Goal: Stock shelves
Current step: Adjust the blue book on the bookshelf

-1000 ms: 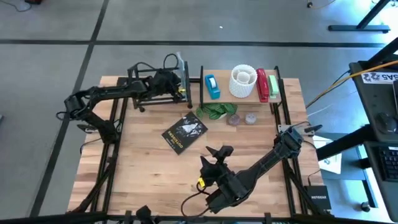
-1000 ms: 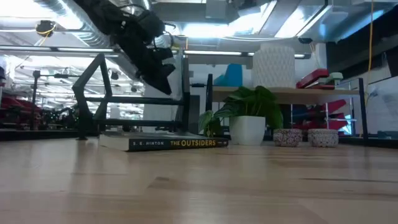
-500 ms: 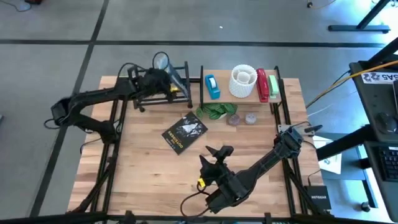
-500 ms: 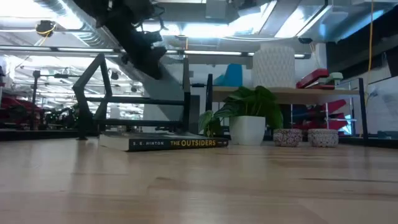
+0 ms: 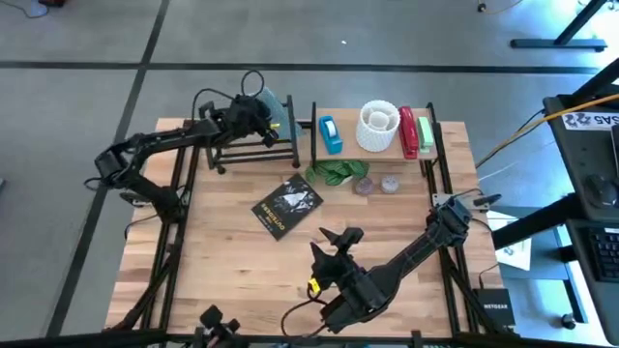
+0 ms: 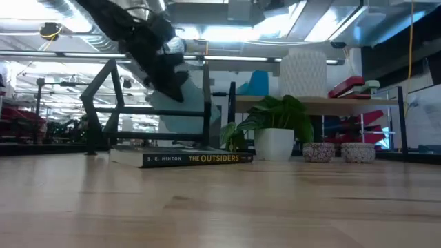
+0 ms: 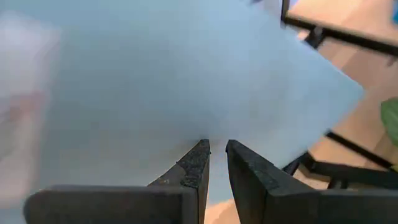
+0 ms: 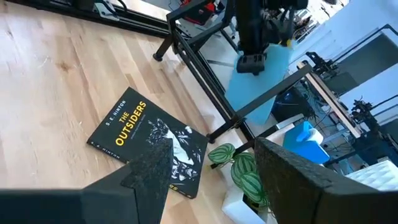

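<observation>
1. Holding a pale blue flat item by its edge, the left gripper sits over the black metal rack at the table's far left; in the left wrist view its two fingers are pressed nearly together on the sheet-like thing.
2. Half a second ago the same item showed as a tilted shape higher above the rack, and a second ago it stood almost edge-on against the rack's right post. It now lies flatter and lower, which suggests it is being laid into the rack rather than carried away.
3. Seen from table height, the blue item leans down through the rack's frame, its lower end near the bottom bars. Whether it already rests on them cannot be told.
4. On the wood shelf board to the right stand a blue tape dispenser, a white ribbed vase and a red stapler, with a green item just beside the stapler.
5. Below that board are a potted plant and two small patterned pots.
6. A paperback book lies flat on the table, unshelved, so stocking is probably not finished.
7. At the table's near edge the right gripper waits with its fingers spread wide, holding nothing.
</observation>
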`<state>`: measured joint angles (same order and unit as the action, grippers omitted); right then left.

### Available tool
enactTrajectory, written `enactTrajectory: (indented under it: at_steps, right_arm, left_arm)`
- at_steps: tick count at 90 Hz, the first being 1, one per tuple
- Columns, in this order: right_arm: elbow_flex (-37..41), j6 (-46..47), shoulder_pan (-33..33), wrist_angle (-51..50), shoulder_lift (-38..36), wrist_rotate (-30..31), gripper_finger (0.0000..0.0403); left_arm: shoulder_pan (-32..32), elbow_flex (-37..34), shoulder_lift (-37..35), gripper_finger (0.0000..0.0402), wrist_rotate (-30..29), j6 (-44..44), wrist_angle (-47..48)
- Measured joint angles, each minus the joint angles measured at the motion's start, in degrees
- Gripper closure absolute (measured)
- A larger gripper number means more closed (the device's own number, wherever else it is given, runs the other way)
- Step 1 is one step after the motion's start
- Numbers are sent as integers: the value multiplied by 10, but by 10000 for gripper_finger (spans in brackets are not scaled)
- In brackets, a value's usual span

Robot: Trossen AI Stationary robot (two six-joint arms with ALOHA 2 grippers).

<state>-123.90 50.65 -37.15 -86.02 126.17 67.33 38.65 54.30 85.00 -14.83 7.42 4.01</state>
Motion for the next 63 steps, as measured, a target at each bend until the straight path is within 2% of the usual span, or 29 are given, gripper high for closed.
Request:
enactTrajectory:
  at_steps: [34, 51, 63]
  right_arm:
    - [0, -1, 0, 0, 0, 0, 194]
    - [0, -1, 0, 0, 0, 0, 194]
    - [0, -8, 0, 0, 0, 0, 194]
  left_arm:
    - [-9, 0, 4, 362, -25, 53, 42]
    - [-15, 8, -27, 362, -29, 65, 122]
    - [-14, 54, -56, 362, -27, 50, 199]
